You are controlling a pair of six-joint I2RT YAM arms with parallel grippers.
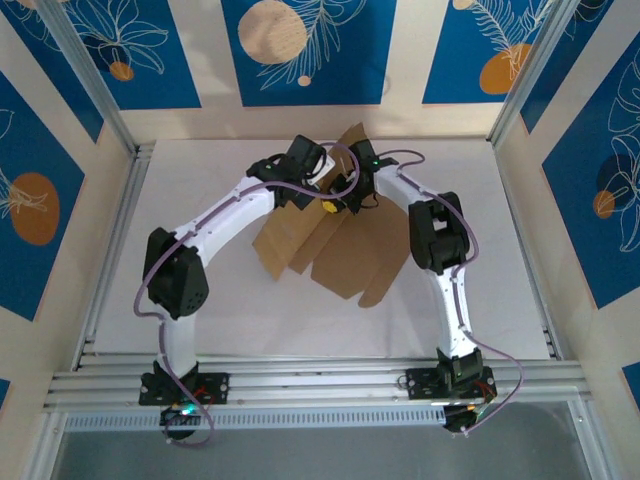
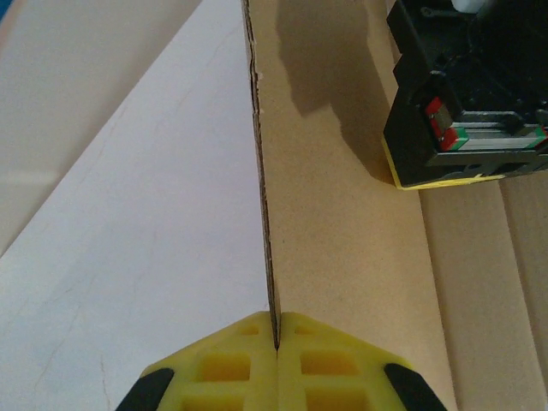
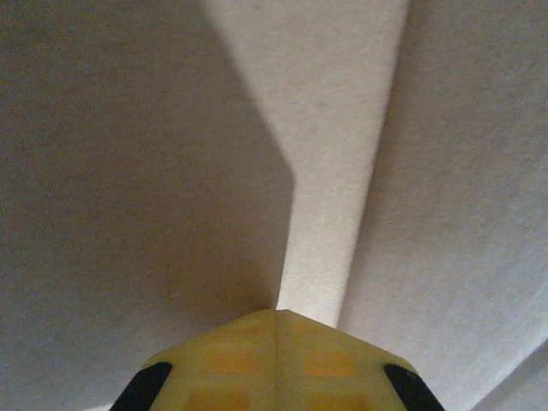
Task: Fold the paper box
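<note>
The paper box (image 1: 320,250) sits half-raised mid tabletop (image 1: 470,300), left gripper (image 2: 276,342) clamped on a panel edge, right gripper (image 3: 276,315) pinched together (on anything? can't tell), so I'd grip firm and hinge slowly along the crease.

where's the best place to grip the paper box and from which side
The thin edge of the raised panel of the paper box, coming edge-on so a finger lands on each face, as the left gripper pinches it. Flat-lying panels look harder to pinch.
</note>
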